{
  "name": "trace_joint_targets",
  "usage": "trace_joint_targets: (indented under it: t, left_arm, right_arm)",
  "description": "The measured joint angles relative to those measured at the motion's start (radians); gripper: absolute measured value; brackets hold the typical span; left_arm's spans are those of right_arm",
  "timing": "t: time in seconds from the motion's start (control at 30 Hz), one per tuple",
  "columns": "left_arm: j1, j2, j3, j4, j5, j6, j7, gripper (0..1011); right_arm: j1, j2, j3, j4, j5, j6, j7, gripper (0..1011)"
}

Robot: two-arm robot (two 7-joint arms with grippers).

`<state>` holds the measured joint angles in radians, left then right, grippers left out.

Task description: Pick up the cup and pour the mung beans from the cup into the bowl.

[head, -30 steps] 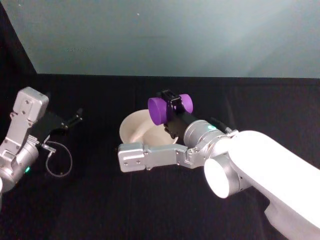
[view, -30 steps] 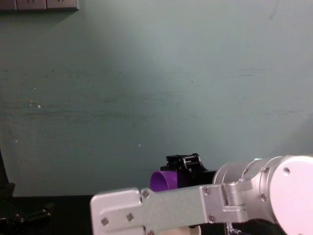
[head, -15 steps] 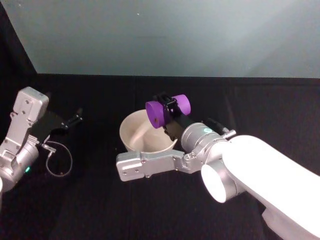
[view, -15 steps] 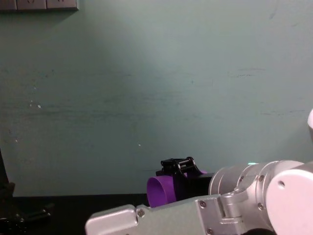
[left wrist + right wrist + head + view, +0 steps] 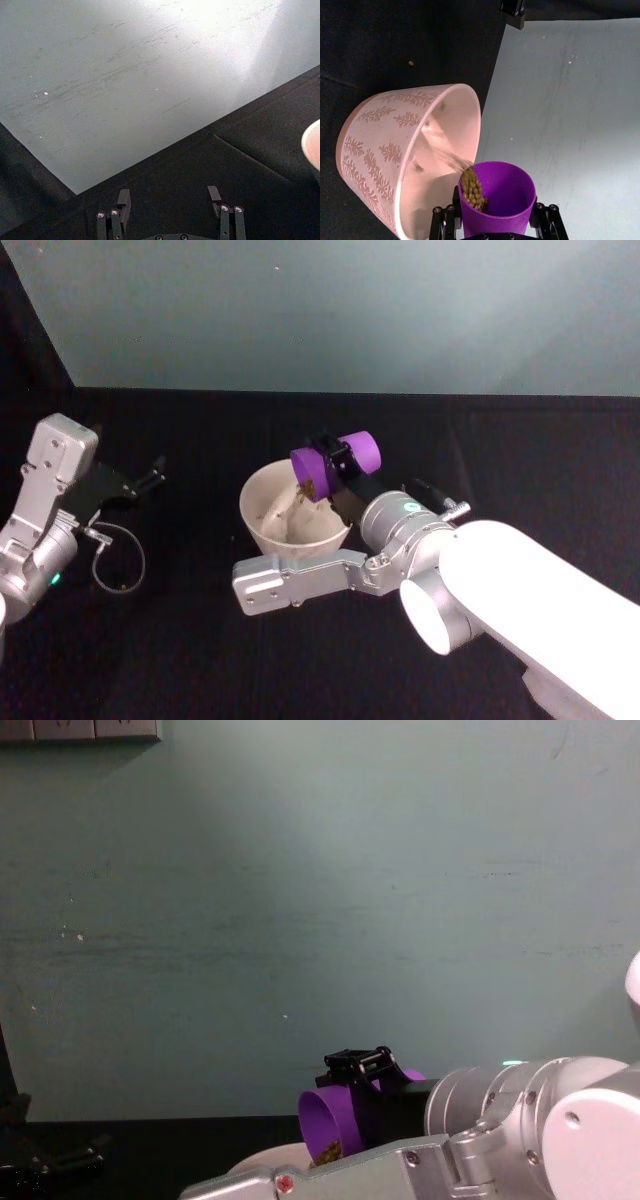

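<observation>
Right claw (image 5: 333, 462), mid-frame, pinches the cup (image 5: 360, 451) tipped over the bowl (image 5: 275, 537) so mung beans (image 5: 471, 189) slide in; my left claw (image 5: 158, 471) rests spread at frame left.

The wide pinkish-white bowl (image 5: 275, 515), leaf-patterned outside, stands upright at the centre of the head view. Over its right rim the purple cup (image 5: 358, 452) is tipped on its side, mouth leftward, with greenish-brown mung beans (image 5: 471, 189) spilling from its lip into the bowl.
</observation>
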<state>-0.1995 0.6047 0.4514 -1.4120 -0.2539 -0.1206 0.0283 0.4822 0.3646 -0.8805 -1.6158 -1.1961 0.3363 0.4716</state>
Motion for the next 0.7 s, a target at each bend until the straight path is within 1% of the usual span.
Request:
trace_joint_targets:
  t: [0.7]
  left_arm:
    - [0.000, 0.000, 0.000, 0.000, 0.000, 0.000, 0.000, 1000]
  right_arm:
    - [-0.026, -0.024, 0.038, 0.001, -0.043, -0.031, 0.013, 729]
